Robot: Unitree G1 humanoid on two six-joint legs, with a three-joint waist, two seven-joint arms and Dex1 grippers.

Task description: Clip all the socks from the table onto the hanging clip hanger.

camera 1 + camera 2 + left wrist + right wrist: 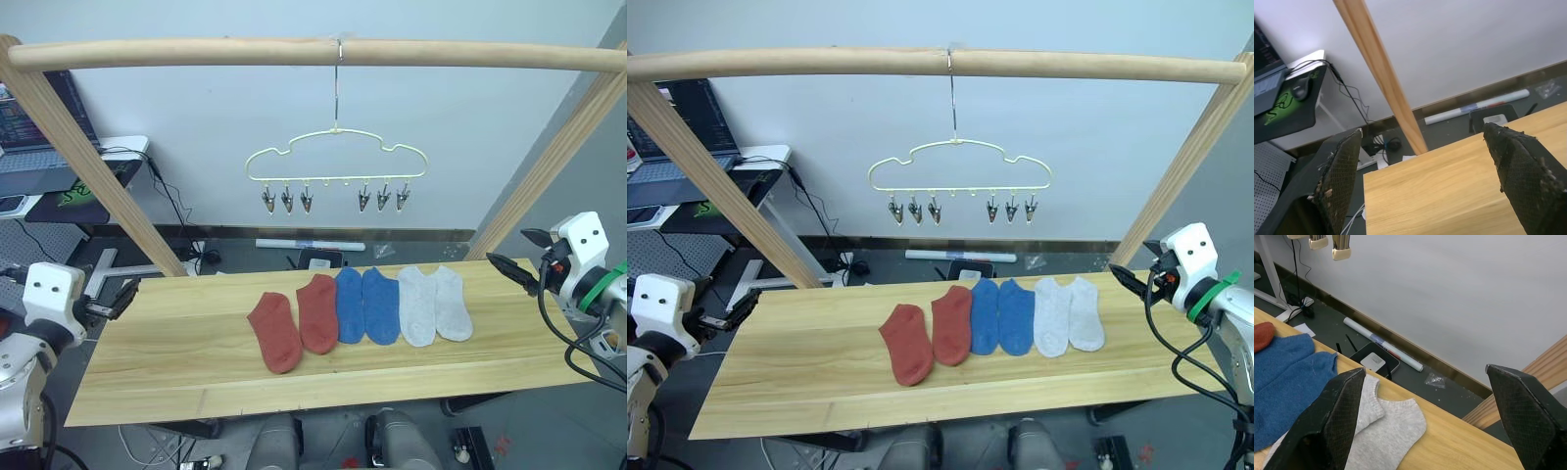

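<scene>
I see six socks [362, 311] lying in a row mid-table [176, 362]: two rust-red, two blue, two grey. The clip hanger [336, 163] hangs from the pole [313, 52] above them, its clips bare. My left gripper [1422, 178] and right gripper [1432, 418] hover at the table ends, both spread, holding nothing.

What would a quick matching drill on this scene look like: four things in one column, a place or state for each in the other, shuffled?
Things:
1. rust-red socks
2. light grey socks
3. clip hanger
4. left gripper

Places or states:
A. hanging from the top pole, clips bare
B. open, at the table end nearest the laptop
C. end of the sock row nearest the right gripper
D. end of the sock row nearest the left gripper

Pairs: 1-D, 2-C, 3-A, 4-B
</scene>
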